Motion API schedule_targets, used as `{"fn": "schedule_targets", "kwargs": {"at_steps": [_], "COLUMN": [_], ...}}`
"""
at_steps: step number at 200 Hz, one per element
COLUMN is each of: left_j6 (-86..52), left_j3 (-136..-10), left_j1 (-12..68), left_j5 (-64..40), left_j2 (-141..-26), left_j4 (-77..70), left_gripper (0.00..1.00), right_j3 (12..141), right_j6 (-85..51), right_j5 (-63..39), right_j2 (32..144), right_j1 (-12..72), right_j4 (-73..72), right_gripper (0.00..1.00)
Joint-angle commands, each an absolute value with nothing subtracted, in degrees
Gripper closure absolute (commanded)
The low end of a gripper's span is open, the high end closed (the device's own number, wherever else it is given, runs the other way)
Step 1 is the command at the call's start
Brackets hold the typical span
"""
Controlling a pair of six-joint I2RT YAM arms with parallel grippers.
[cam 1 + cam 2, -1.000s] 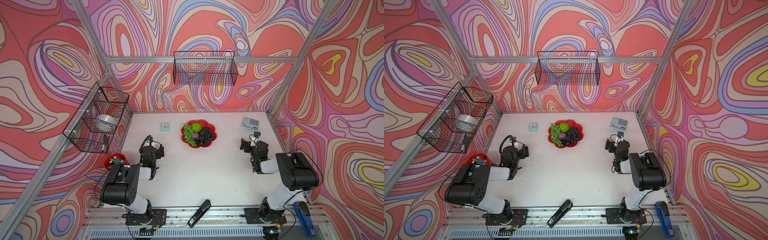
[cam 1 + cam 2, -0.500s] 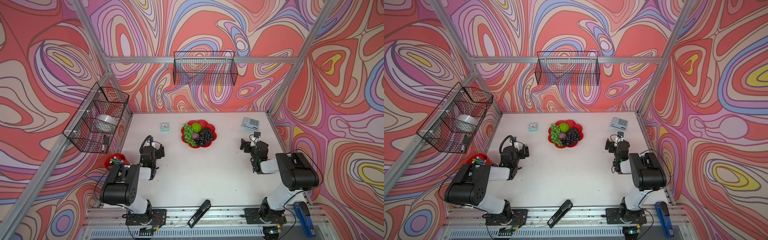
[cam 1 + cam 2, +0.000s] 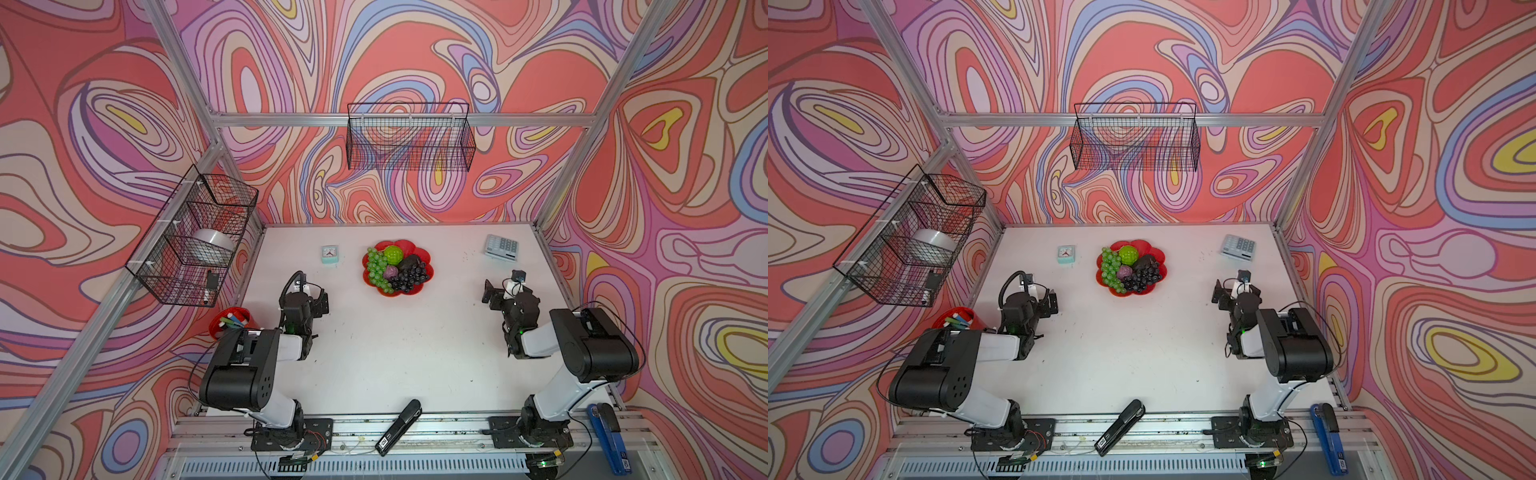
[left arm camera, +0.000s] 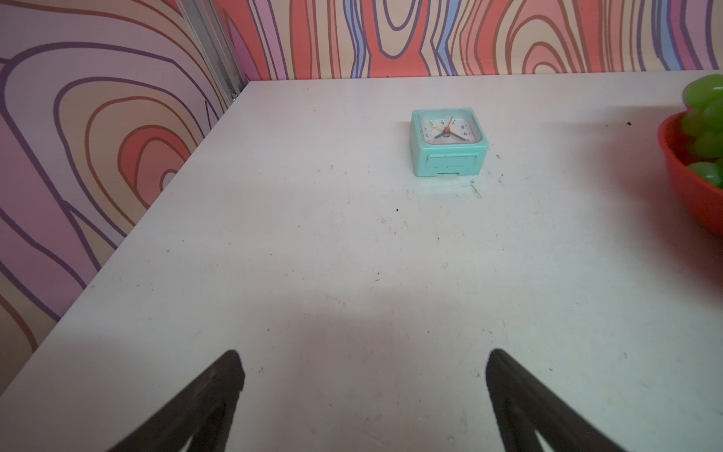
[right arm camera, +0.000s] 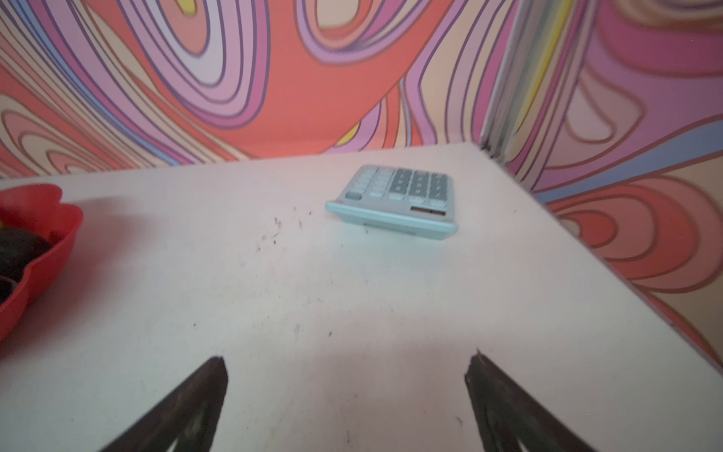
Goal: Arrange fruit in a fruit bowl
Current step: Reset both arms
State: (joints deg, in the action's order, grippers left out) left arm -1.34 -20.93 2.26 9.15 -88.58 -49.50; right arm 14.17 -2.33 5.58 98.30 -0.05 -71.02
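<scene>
The red flower-shaped fruit bowl [image 3: 417, 249] [image 3: 1152, 249] stands at the back middle of the white table. In it lie a green grape bunch [image 3: 376, 266], a bumpy lime-green ball [image 3: 392, 253], a black avocado [image 3: 409, 262], a small purple fruit [image 3: 390, 272] and a dark grape bunch [image 3: 409, 279]. My left gripper [image 3: 319, 300] [image 4: 364, 371] rests low to the bowl's front left, open and empty. My right gripper [image 3: 493, 294] [image 5: 348, 371] is moving, to the bowl's front right, open and empty. The wrist views catch only the bowl's edge [image 4: 680, 176] [image 5: 47, 250].
A mint clock [image 3: 330, 253] lies left of the bowl and a calculator [image 3: 501, 248] at the back right. A red cup of markers [image 3: 232, 322] stands by the left arm. A black stapler [image 3: 399, 426] and a blue stapler [image 3: 609, 436] lie on the front rail. Wire baskets [image 3: 409, 137] hang on the walls.
</scene>
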Motion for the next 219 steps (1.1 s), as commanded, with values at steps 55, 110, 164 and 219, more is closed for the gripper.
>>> {"fn": "schedule_targets", "kwargs": {"at_steps": [55,110,164,219], "left_j6": [-1.5,-1.5,-1.4,-1.4], "left_j3": [-21.1,-21.2,-21.1,-21.1], "left_j1": [2.1,2.1,2.1,2.1], "left_j5": [8.8,8.9,8.9,8.9], "left_j2": [-88.3,-88.4,-88.3,-88.3], "left_j4": [-51.7,-51.8,-51.8,-51.8], "left_gripper": [0.0,0.0,0.0,0.0], "right_j3": [20.0,27.2,27.1,27.8], "right_j6": [-2.3,-1.3,-1.3,-1.5], "right_j5": [4.6,1.8,1.8,1.5], "right_j2": [98.1,98.2,98.1,98.5], "right_j1": [-0.3,-0.3,-0.4,-0.4], "right_j4": [-68.4,-54.1,-54.3,-53.2], "right_gripper": [0.01,0.02,0.02,0.01]}}
